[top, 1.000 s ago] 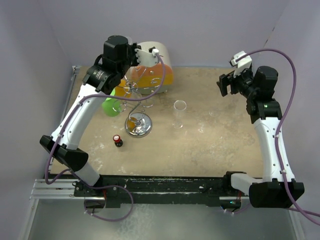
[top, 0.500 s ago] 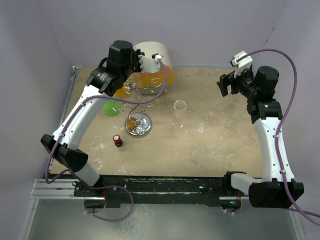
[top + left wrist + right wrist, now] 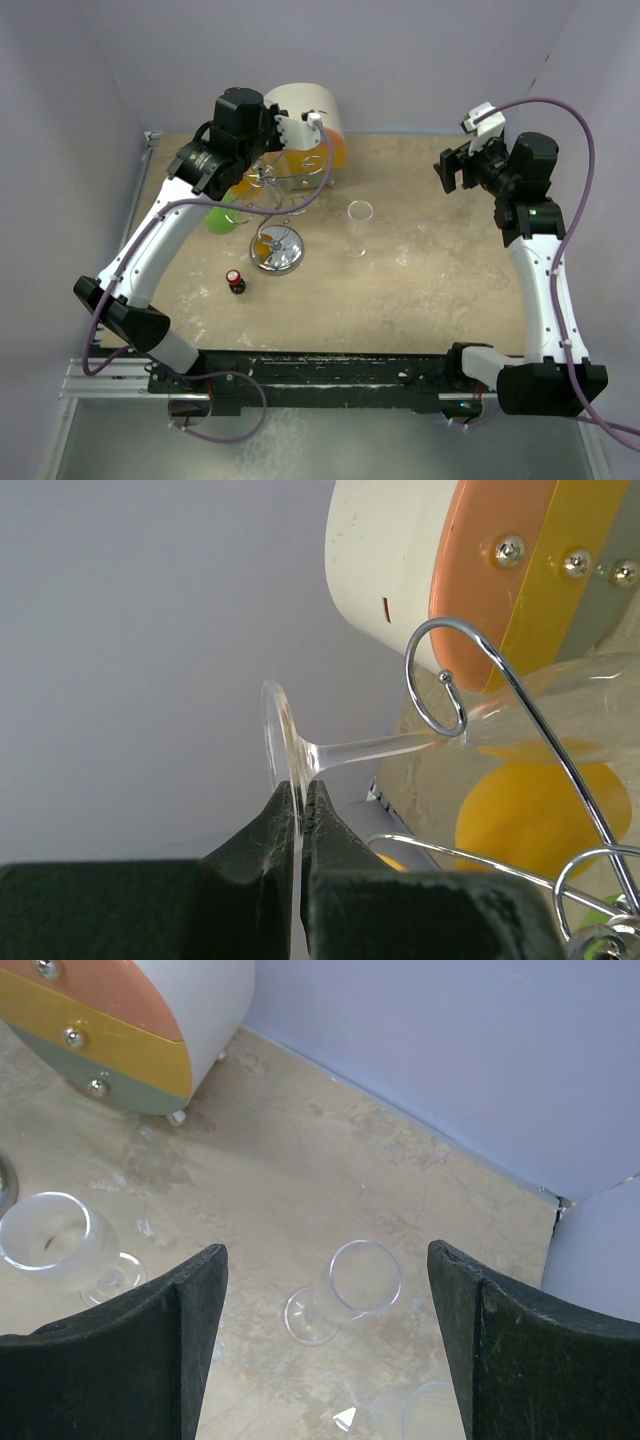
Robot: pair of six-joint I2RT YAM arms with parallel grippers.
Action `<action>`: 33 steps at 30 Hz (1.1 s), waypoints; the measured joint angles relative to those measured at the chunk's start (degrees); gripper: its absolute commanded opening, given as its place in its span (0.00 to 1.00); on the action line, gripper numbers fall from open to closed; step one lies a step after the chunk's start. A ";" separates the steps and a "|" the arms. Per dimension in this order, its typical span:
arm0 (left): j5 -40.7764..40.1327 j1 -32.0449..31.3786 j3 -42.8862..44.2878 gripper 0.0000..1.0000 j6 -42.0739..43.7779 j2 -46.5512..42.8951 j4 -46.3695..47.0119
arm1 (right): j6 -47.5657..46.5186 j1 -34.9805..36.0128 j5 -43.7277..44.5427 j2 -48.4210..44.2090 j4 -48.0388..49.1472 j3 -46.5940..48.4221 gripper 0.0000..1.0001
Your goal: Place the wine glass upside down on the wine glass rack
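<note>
Left tool is pinching the flat foot of the wine glass – fingers nearly together, the thin disc clamped between the tips. The glass is hanging above the tabletop toward the far left corner, over the wine glass rack. In the left wrist view its stem is running sideways to a curled scroll arm of the rack, with the bowl beyond the curl; whether stem and wire are touching I cannot tell. The white-and-orange drum is sitting at the far edge, just behind the rack.

Right tool is hovering over the far right part of the tabletop – jaws standing wide, gripping nothing. Below it a clear glass is standing, and a frosted-looking glass is sitting nearer the drum.

A green object is lying just left of the rack. A small red-capped bottle is standing near its base, toward the near edge.
</note>
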 measured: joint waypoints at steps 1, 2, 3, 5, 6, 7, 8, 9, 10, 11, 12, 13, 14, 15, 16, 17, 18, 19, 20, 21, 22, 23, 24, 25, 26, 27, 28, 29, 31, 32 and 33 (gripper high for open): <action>0.09 -0.11 -0.04 0.00 -0.37 -0.22 -0.28 | 0.00 -0.09 0.00 0.00 0.00 0.00 0.83; 0.13 -0.17 -0.13 0.00 -0.63 -0.46 -0.52 | 0.00 -0.15 0.00 0.00 0.00 0.00 0.83; 0.15 -0.33 -0.22 0.00 -0.94 -0.68 -0.63 | 0.02 -0.22 0.00 0.00 0.00 0.00 0.83; 0.17 -0.50 -0.26 0.00 -1.46 -1.03 -0.90 | 0.02 -0.24 0.00 0.00 0.00 0.00 0.83; 0.24 -0.63 -0.26 0.00 -1.68 -1.20 -1.05 | 0.02 -0.26 0.00 0.00 0.00 0.00 0.83; 0.28 -0.76 -0.26 0.00 -1.90 -1.38 -1.27 | 0.02 -0.26 0.00 0.00 0.00 0.00 0.83; 0.37 -0.90 -0.28 0.00 -2.01 -1.57 -1.62 | 0.02 -0.28 -0.02 0.00 0.00 0.00 0.83; 0.46 -1.03 -0.28 0.00 -2.05 -1.70 -1.79 | 0.02 -0.28 -0.02 0.00 0.00 0.00 0.83; 0.55 -1.16 -0.31 0.00 -2.10 -1.81 -1.95 | 0.02 -0.33 -0.02 0.00 0.00 0.00 0.83; 0.57 -1.27 -0.31 0.00 -2.14 -1.88 -2.10 | 0.02 -0.37 -0.02 0.00 0.00 0.00 0.83; 0.59 -1.38 -0.33 0.00 -2.14 -1.92 -2.23 | 0.02 -0.44 -0.02 0.00 0.00 0.00 0.83; 0.59 -1.51 -0.35 0.00 -2.14 -1.97 -2.32 | 0.02 -0.48 -0.04 0.00 0.00 0.00 0.83; 0.68 -1.57 -0.44 0.00 -2.16 -1.99 -2.38 | 0.02 -0.55 -0.04 0.00 0.00 0.00 0.83; 0.79 -1.62 -0.63 0.00 -2.16 -2.08 -2.47 | 0.02 -0.59 -0.07 0.00 0.00 0.00 0.83; 0.94 -1.64 -0.81 0.00 -2.19 -2.14 -2.71 | 0.02 -0.61 -0.07 0.00 0.00 0.00 0.83; 1.05 -1.64 -0.98 0.00 -2.21 -2.19 -2.82 | 0.04 -0.61 -0.07 0.00 0.00 0.00 0.83; 1.27 -1.64 -1.07 0.00 -2.32 -2.19 -3.06 | 0.04 -0.61 -0.07 0.00 0.00 0.00 0.83; 1.55 -1.64 -1.09 0.00 -2.36 -2.19 -3.17 | 0.04 -0.61 -0.07 0.00 0.00 0.00 0.83; 1.99 -1.66 -1.11 0.00 -2.38 -2.19 -3.30 | 0.04 -0.61 -0.09 0.00 0.00 0.00 0.83; 2.25 -1.70 -1.11 0.00 -2.38 -2.19 -3.39 | 0.04 -0.61 -0.09 0.00 0.00 0.00 0.83; 2.60 -1.81 -1.11 0.00 -2.36 -2.19 -3.39 | 0.04 -0.63 -0.09 0.00 0.00 0.00 0.83; 2.95 -1.90 -1.11 0.00 -2.36 -2.19 -3.39 | 0.04 -0.66 -0.11 0.00 0.00 0.00 0.83; 3.45 -2.03 -1.11 0.00 -2.34 -2.19 -3.41 | 0.04 -0.68 -0.11 0.00 0.00 0.00 0.83; 3.78 -2.21 -1.11 0.00 -2.34 -2.19 -3.41 | 0.04 -0.70 -0.11 0.00 0.00 0.00 0.83; 4.07 -2.32 -1.11 0.00 -2.32 -2.19 -3.39 | 0.04 -0.74 -0.11 0.00 0.00 0.00 0.83; 4.48 -2.40 -1.11 0.00 -2.29 -2.19 -3.39 | 0.04 -0.79 -0.13 0.00 0.00 0.00 0.83; 4.74 -2.49 -1.11 0.00 -2.25 -2.19 -3.37 | 0.04 -0.85 -0.15 0.00 0.00 0.00 0.83; 5.05 -2.62 -1.11 0.00 -2.03 -2.19 -3.37 | 0.07 -0.90 -0.17 0.00 0.00 0.00 0.83; 5.51 -2.73 -1.11 0.00 -1.88 -2.19 -3.32 | 0.07 -0.98 -0.17 0.00 0.00 0.00 0.83; 5.66 -2.78 -1.11 0.00 -1.88 -2.19 -3.23 | 0.07 -0.98 -0.17 0.00 0.00 0.00 0.83; 5.92 -2.80 -1.11 0.00 -1.86 -2.19 -3.04 | 0.07 -0.98 -0.17 0.00 0.00 0.00 0.83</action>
